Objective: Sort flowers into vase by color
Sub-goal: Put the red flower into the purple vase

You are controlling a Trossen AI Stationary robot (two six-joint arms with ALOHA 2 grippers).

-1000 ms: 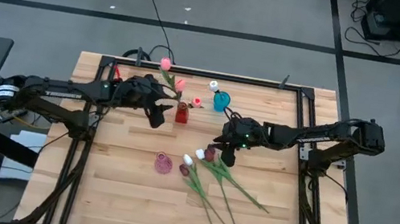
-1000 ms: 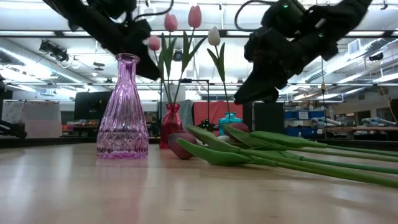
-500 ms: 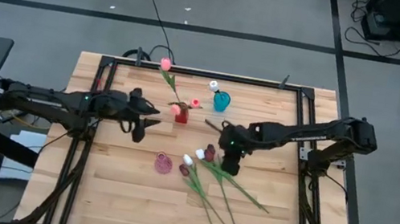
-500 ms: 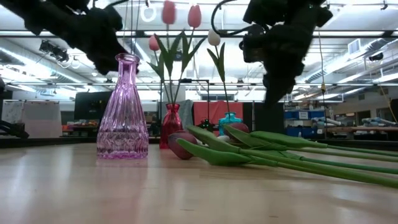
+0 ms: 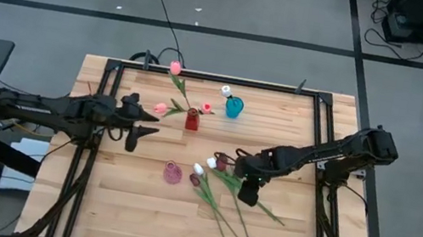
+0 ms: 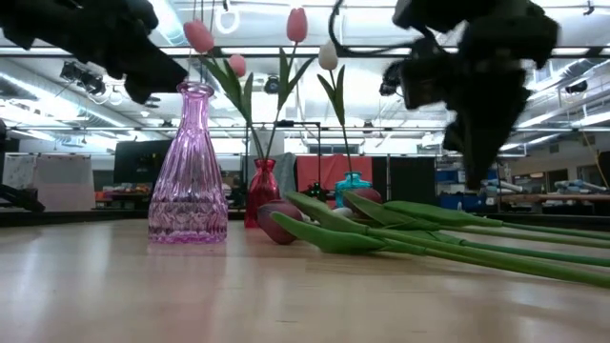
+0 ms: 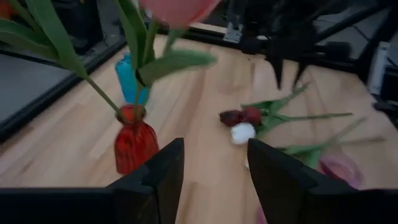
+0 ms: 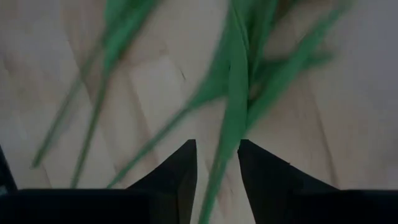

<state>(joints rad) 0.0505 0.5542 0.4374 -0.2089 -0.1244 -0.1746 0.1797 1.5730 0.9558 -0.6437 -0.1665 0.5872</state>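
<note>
Tulips (image 5: 225,194) flat on table, directly beneath right tool (image 5: 247,197), fingers apart.

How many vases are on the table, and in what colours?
Red vase: 1
Blue vase: 1
Pink glass vase: 1
Total: 3 vases

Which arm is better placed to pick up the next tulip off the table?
Right, probably. The right gripper hangs, jaws open, directly over the loose tulips, while the left gripper is empty and off beside the red vase.
</note>
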